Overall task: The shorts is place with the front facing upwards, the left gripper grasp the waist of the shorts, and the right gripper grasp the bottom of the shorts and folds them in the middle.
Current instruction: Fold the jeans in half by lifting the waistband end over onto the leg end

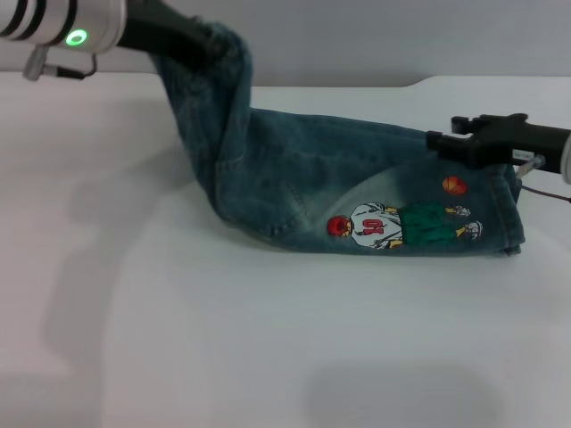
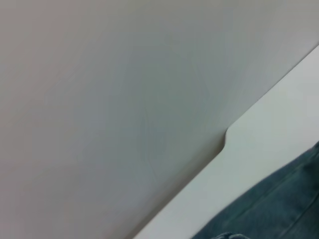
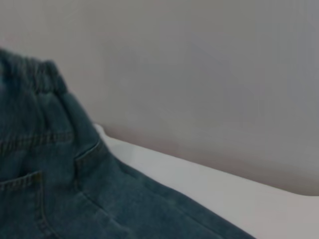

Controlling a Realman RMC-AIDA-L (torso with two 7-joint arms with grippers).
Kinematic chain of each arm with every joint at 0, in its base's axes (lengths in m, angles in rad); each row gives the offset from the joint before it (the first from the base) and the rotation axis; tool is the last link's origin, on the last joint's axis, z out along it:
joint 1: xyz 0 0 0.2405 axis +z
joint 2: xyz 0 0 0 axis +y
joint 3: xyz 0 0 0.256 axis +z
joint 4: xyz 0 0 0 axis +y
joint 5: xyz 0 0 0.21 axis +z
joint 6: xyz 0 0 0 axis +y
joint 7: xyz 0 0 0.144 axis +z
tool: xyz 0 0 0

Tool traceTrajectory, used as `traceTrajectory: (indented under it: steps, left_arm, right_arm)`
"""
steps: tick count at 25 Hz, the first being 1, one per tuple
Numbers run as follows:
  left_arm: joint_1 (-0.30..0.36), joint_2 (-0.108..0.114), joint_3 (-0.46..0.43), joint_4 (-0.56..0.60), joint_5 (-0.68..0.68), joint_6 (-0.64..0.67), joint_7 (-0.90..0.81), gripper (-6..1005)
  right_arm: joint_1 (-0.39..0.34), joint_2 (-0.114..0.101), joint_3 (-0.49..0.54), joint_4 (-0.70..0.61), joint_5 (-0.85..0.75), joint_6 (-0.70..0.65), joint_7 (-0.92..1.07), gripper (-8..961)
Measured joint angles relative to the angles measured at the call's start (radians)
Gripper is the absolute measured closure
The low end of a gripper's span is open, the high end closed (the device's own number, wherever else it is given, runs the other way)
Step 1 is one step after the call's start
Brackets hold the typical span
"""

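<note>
Because our green-ringed left gripper (image 1: 192, 46) at upper left pinches the puckered waist (image 1: 227, 45) high, the soft blue-green denim shorts (image 1: 357, 192) droop onto the white surface (image 1: 268, 339). Our blue-ringed right gripper (image 1: 446, 143) touches the flat hem (image 1: 510, 205) at right; its fingers are part open.

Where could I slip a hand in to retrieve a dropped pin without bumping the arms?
Bare table lies in front of the shorts. It is crowded at the lifted end under the left gripper and around the right gripper.
</note>
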Motion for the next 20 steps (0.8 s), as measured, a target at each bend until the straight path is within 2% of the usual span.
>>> traceTrajectory:
  steps: [8,20]
  left_arm:
    - [-0.002,0.0,0.038,0.135,-0.098,0.037,-0.008,933]
    - [-0.026,0.0,0.107,0.22,-0.116,0.057,-0.049,926]
  right_arm:
    - [0.023,0.004,-0.058,0.016,0.003,0.0,0.005,453]
    - [0.092,0.009,-0.116,0.085,0.021,-0.009,0.008,453]
